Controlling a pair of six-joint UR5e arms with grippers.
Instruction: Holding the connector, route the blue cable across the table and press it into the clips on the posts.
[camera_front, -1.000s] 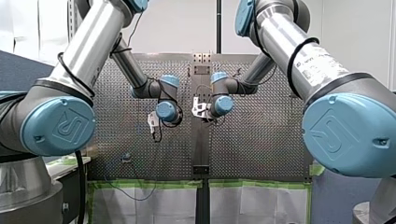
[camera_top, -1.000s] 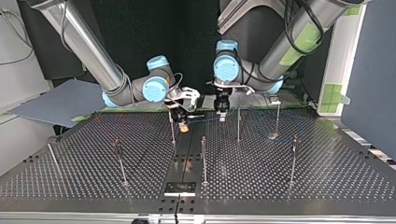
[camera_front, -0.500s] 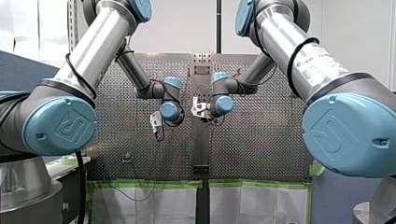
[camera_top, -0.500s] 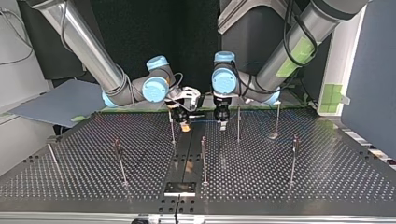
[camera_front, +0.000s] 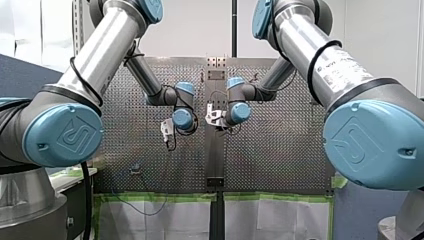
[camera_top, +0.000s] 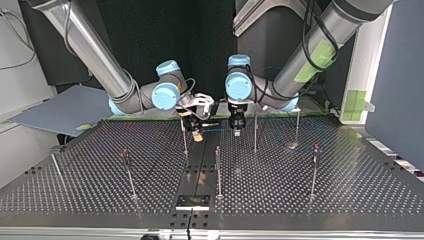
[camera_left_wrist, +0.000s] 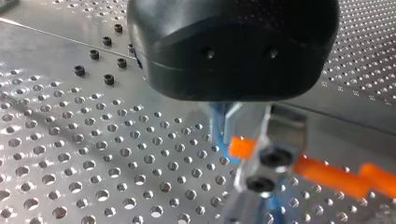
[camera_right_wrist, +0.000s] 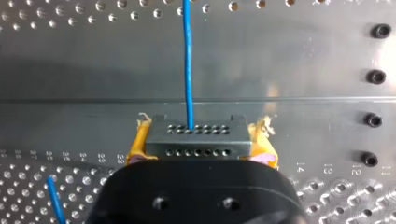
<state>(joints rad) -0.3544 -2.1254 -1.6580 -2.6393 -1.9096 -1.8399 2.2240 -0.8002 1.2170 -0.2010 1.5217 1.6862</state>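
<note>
My right gripper is shut on the grey connector, with a yellow pad on either side of it. The blue cable runs straight out of the connector over the table's middle strip. At the far middle of the top view, my right gripper hangs low, with my left gripper close beside it. In the left wrist view my left gripper has its metal fingers apart, straddling the blue cable just over the plate. Thin clip posts stand around them.
Further posts stand at the top view's left and right, with two more behind. Blurred orange pieces lie just past my left fingers. A loop of cable hangs over the table's near edge in the front view.
My left gripper has come a little closer to my right gripper, ending over the cable. My right gripper has stayed put with the connector.
</note>
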